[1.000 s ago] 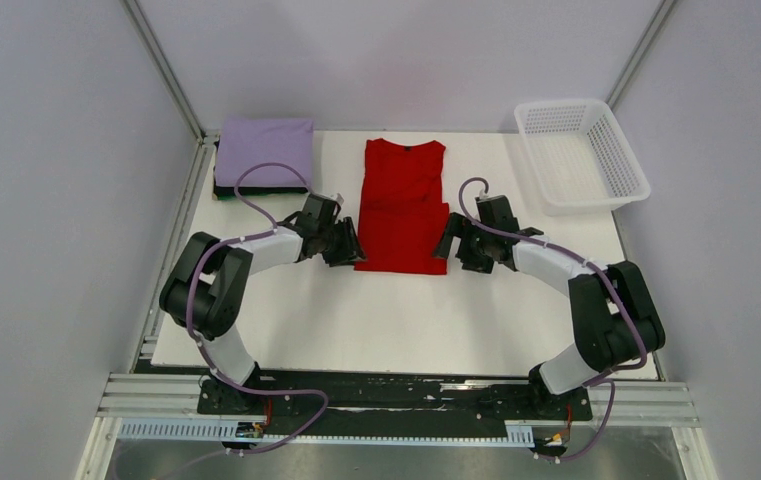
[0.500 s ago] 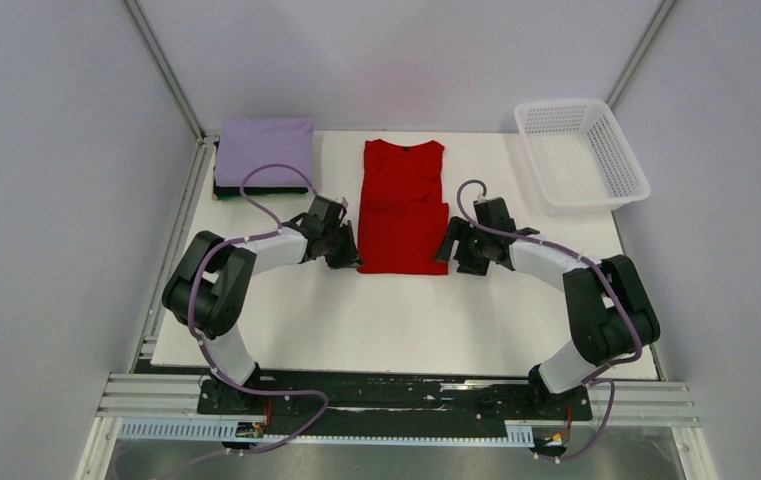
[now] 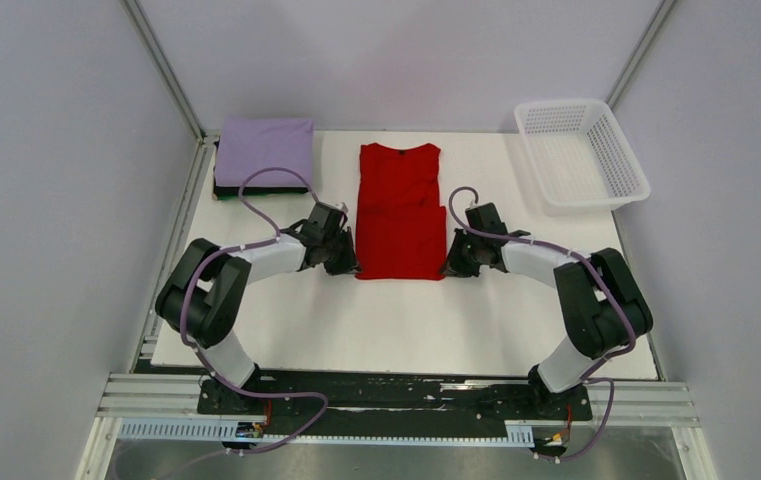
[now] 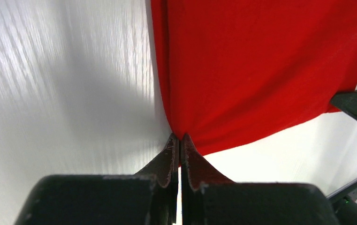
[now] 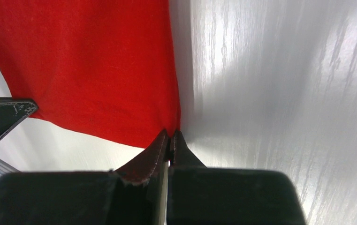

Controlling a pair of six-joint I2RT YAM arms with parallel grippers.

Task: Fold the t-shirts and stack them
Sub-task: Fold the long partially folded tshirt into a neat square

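The red t-shirt [image 3: 399, 210] lies flat on the white table, sleeves folded in to form a long strip, collar at the far end. My left gripper [image 3: 349, 263] is shut on its near left corner; in the left wrist view the left gripper [image 4: 179, 137] pinches the red t-shirt [image 4: 261, 61] at the corner. My right gripper [image 3: 453, 263] is shut on the near right corner, where the right gripper [image 5: 170, 133] bites the red t-shirt [image 5: 87, 61]. A folded lavender t-shirt [image 3: 264, 148] rests on a dark folded t-shirt [image 3: 256, 191] at the far left.
A white mesh basket [image 3: 581, 155] stands at the far right corner of the table [image 3: 406, 320]. Grey walls and metal posts close in the far side and both flanks. The other arm's fingertip shows at the edge of each wrist view.
Both grippers moved inward onto the near corners of the red t-shirt and went from open to shut on the cloth. The shirt shifted slightly to the left.
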